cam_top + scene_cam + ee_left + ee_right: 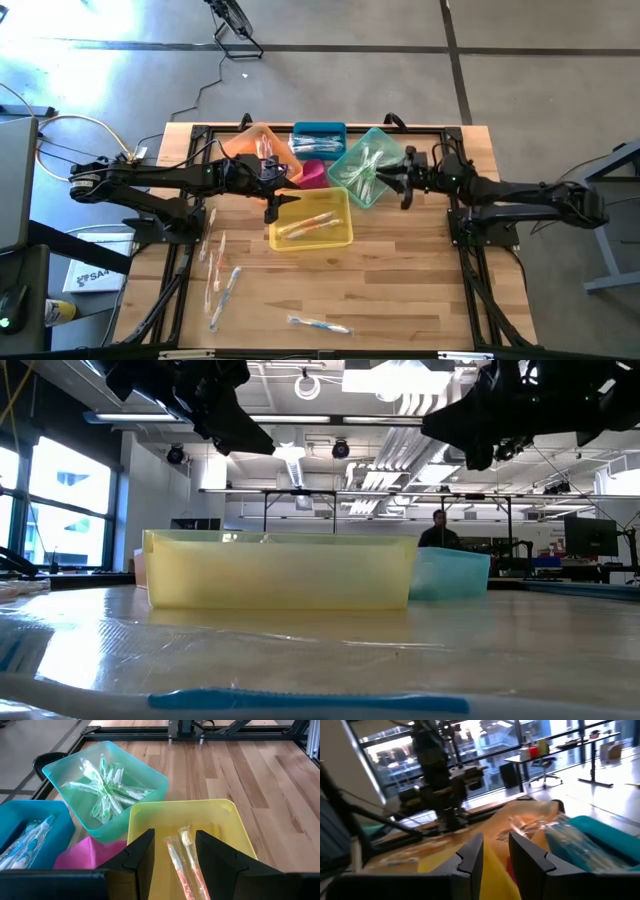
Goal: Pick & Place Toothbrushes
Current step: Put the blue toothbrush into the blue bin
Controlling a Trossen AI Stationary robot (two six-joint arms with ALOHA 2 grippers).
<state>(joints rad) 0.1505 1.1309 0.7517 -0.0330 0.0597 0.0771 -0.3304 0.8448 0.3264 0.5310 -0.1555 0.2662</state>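
In the high view we see the left claw, spread and empty, over the yellow bin's left edge, nearest the loose toothbrushes lying lengthwise at lower left on the surface, while the right claw, empty and narrowly parted, hangs over the green bin's right part.

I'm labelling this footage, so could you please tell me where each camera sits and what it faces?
High: overhead, straight down on table, both arms.
Low: tabletop level, facing yellow bin; arms overhead.
Left wrist: past left gripper into yellow bin.
Right wrist: past right gripper toward the left arm.
Shared: high and left wrist both show green bin.
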